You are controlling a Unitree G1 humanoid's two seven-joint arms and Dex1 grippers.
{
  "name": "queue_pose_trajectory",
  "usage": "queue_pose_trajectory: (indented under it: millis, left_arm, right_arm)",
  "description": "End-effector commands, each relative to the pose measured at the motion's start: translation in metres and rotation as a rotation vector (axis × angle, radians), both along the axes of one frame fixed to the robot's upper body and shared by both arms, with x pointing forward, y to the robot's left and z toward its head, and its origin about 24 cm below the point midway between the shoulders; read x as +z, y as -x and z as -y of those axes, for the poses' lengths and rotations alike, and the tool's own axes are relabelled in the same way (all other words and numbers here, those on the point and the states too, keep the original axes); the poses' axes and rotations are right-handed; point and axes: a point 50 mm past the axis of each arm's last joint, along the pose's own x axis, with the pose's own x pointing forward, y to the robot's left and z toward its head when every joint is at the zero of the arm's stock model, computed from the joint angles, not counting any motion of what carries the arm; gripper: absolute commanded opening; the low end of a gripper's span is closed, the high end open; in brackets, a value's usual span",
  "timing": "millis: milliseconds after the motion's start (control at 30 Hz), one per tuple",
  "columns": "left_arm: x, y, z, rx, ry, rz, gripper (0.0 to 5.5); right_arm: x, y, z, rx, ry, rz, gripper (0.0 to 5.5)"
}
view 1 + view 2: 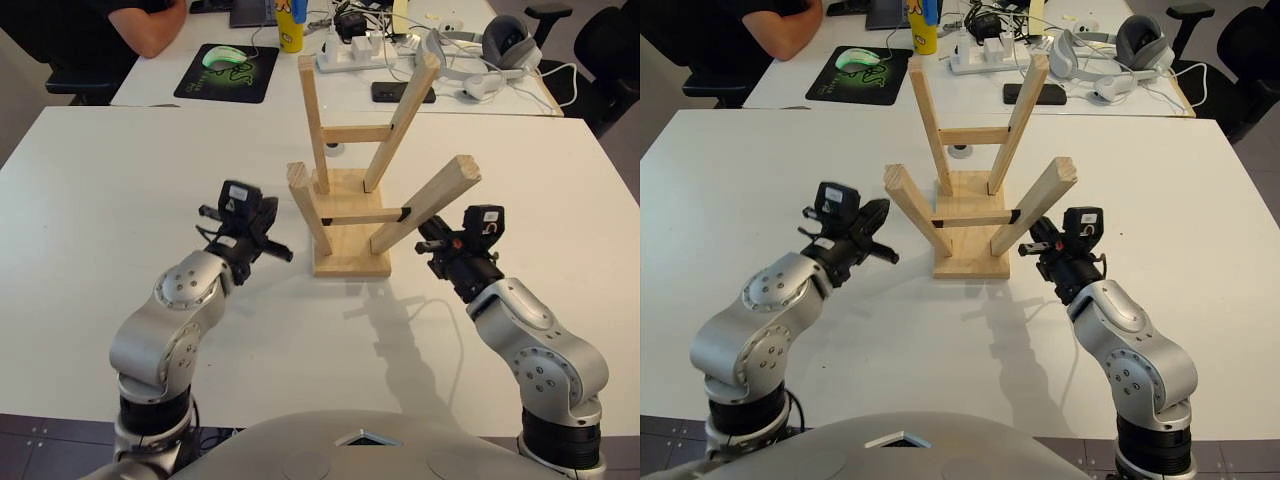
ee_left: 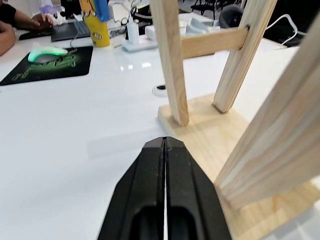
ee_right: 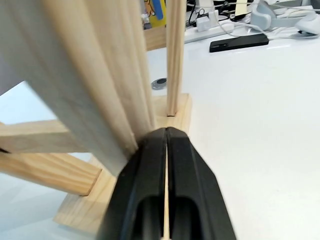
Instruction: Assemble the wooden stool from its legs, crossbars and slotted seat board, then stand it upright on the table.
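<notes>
The wooden stool stands upside down at the table's middle, its slotted seat board [image 1: 352,262] flat on the top and its legs splayed upward. Two far legs [image 1: 313,120] are joined by a crossbar [image 1: 355,133]; the near pair [image 1: 432,200] is joined by a lower crossbar [image 1: 360,216]. My left gripper [image 1: 285,255] is shut and holds nothing, just left of the board's near corner; in the left wrist view its tips [image 2: 164,143] point at the board [image 2: 210,120]. My right gripper [image 1: 425,243] is shut with nothing in it, right beside the near right leg [image 3: 100,75].
A second desk behind holds a mouse pad with a glowing mouse [image 1: 225,62], a yellow bottle [image 1: 291,28], a dark phone [image 1: 402,92], a power strip [image 1: 355,52] and headphones [image 1: 505,45]. Bare white tabletop [image 1: 100,200] lies on both sides of the stool.
</notes>
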Motion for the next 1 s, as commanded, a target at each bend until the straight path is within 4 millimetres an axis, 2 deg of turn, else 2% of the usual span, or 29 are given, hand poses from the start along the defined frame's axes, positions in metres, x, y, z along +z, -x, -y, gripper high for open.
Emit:
queue_pose_trajectory:
  millis: [33, 133, 200, 867, 900, 933, 967, 1000]
  left_arm:
    - [0.008, -0.008, 0.011, -0.038, -0.008, 0.018, 0.0]
    - [0.02, -0.03, 0.026, -0.022, -0.006, 0.038, 0.0]
    - [0.021, -0.036, 0.029, -0.011, -0.017, 0.035, 0.0]
    - [0.02, -0.04, 0.03, 0.008, -0.017, 0.023, 0.0]
    - [0.011, -0.053, 0.021, 0.087, -0.045, -0.011, 0.0]
    - [-0.014, -0.047, -0.018, 0.259, -0.115, -0.049, 0.0]
    - [-0.031, -0.037, -0.045, 0.365, -0.177, -0.074, 0.0]
    - [-0.041, -0.028, -0.061, 0.421, -0.221, -0.085, 0.0]
  right_arm:
    - [0.006, -0.005, -0.005, -0.021, -0.017, 0.004, 0.01]
    - [0.023, -0.032, -0.02, -0.007, -0.023, 0.057, 0.01]
    - [0.027, -0.038, -0.023, -0.013, -0.02, 0.064, 0.01]
    - [0.028, -0.042, -0.025, -0.02, -0.015, 0.056, 0.01]
    - [0.028, -0.052, -0.03, -0.014, -0.014, 0.057, 0.01]
    - [0.006, -0.048, -0.007, -0.116, 0.094, 0.027, 0.01]
    - [-0.01, -0.042, 0.008, -0.165, 0.181, 0.002, 0.01]
    - [-0.021, -0.035, 0.017, -0.187, 0.24, -0.014, 0.01]
